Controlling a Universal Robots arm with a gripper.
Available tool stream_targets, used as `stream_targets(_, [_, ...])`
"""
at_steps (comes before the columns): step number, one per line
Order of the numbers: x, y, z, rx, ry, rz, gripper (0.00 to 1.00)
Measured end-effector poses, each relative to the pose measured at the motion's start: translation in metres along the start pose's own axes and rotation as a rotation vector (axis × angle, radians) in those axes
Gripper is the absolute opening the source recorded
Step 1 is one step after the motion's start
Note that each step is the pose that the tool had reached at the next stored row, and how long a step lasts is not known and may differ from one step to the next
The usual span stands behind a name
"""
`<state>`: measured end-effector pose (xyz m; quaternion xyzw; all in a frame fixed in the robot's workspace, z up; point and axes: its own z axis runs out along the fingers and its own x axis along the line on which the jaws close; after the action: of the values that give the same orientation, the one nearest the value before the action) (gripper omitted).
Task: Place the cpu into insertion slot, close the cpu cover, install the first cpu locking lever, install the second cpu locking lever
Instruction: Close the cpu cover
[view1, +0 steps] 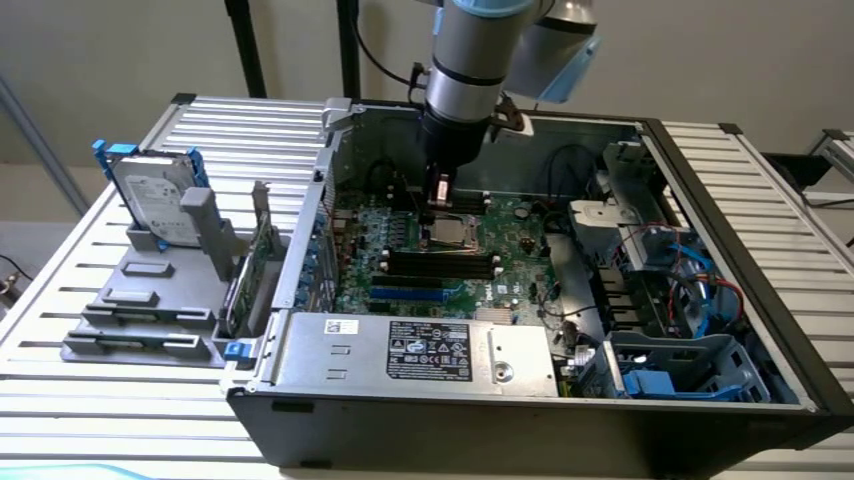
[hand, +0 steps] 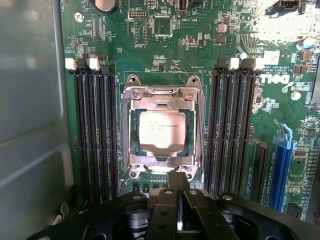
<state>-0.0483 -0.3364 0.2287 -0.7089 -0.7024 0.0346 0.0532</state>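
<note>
Exterior view, listed from its left to its right.

1. Desk (view1: 54, 300): slatted metal, carrying everything below.
2. Grey rack (view1: 160, 290) with a hard drive (view1: 150, 190) standing in it, well apart from the work.
3. Computer case (view1: 534, 420): lying open, with the power supply (view1: 414, 350) along its near wall.
4. Circuit board (view1: 514, 235): green, flat on the case floor.
5. Arm (view1: 467, 60): comes down nearly upright. The hand (view1: 439, 200) at its end sits low over the socket in the middle of the board.
6. Drive cage (view1: 681, 365): blue-grey plastic beside blue and red cables, at the far right.

Wrist view, supplementary.

7. Cpu (hand: 161, 131): seated in the socket, silver face up, between two banks of memory slots (hand: 95, 135).
8. Cover (hand: 160, 92): a silvery frame lying flat over the cpu, which shows through its window. Its long axis runs parallel to the memory slots, straight away from the hand.
9. Hand (hand: 178, 181): clenched, fingers pressed together, nothing between them. The tips sit just beside the socket edge nearest them, with the cpu straight ahead.

Note: seating the cpu and closing the cover both look done. The levers are too thin to judge whether they are latched.

Comparison: the exterior view gives the arm's stance and the case layout, though the hand partly covers the socket. The wrist view gives the seated cpu and the closed cover plainly.
</note>
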Motion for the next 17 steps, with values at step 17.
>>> stream_targets(17, [-0.001, 0.0021, 0.0233, 0.0002, 0.0147, -0.002, 0.11])
